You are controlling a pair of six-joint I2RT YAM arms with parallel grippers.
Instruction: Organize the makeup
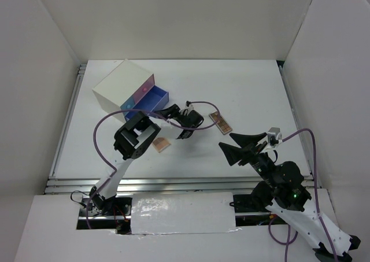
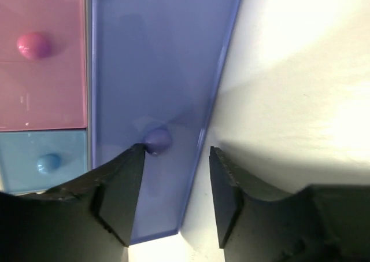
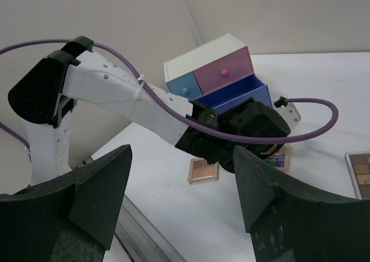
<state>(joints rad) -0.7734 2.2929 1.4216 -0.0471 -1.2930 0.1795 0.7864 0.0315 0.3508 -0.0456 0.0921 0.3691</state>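
Snag risk first: left gripper (image 2: 176,158) hangs over the front end of the pulled-out blue drawer (image 2: 156,59), jaws apart w/ nothing between them. One finger is touching or just shy of the drawer's knob (image 2: 157,139). Any sideways move from here could catch the knob or the thin drawer wall. That would drag the white box (image 1: 118,85) across the counter (image 1: 248,88), or shove the drawer part shut. Safer to lift straight off before swinging.

Makeup isn't in yet, judging by what shows. Square palette (image 1: 163,144) lies flat on the counter beside the left arm's elbow. Long palette (image 1: 220,123) lies flat further right, just ahead of the right gripper (image 1: 226,141), which is spread wide & empty. No makeup shows in the visible part of the drawer.

Other hazards, IMO:
- All three palettes are thin & flat, so fingers may skid them along the counter instead of gripping. A pinch on the edges could flip one or pop a lid.
- Long palette sits between the two grippers. If both arms go for it they could collide, esp. w/ the purple cable (image 1: 202,103) looping off the left wrist.
- Drawer is narrow. Long palette needs lining up lengthwise or it'll perch on the rim & tip out.
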